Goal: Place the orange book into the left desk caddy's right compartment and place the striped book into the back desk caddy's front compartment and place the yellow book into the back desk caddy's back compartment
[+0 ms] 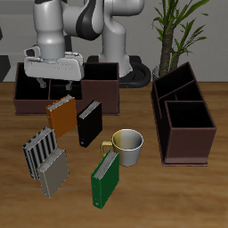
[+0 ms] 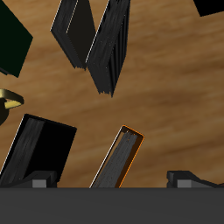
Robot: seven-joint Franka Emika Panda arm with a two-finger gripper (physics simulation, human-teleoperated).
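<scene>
Gripper (image 1: 55,86) spread wide and empty just above orange book (image 1: 62,115), standing upright on table (image 1: 178,191) beside black book (image 1: 89,123); stiff, probably light, smooth cover, so best pinched across thin top edge.

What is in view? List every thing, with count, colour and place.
back desk caddy: 1, dark brown, at the table's back, behind the hand
left desk caddy: 1, dark brown, at the table's side, near the plant
orange book: 1, orange, in front of the back desk caddy
black book: 1, black, beside the orange book
striped book: 1, grey with dark stripes, nearer the front edge than the orange book
grey book: 1, grey, in front of the striped book
green book: 1, green, near the front edge
mug: 1, cream, beside the green book
plant: 1, green, behind the table
table: 1, wood brown
arm: 1, white
hand: 1, open, above the orange book
</scene>
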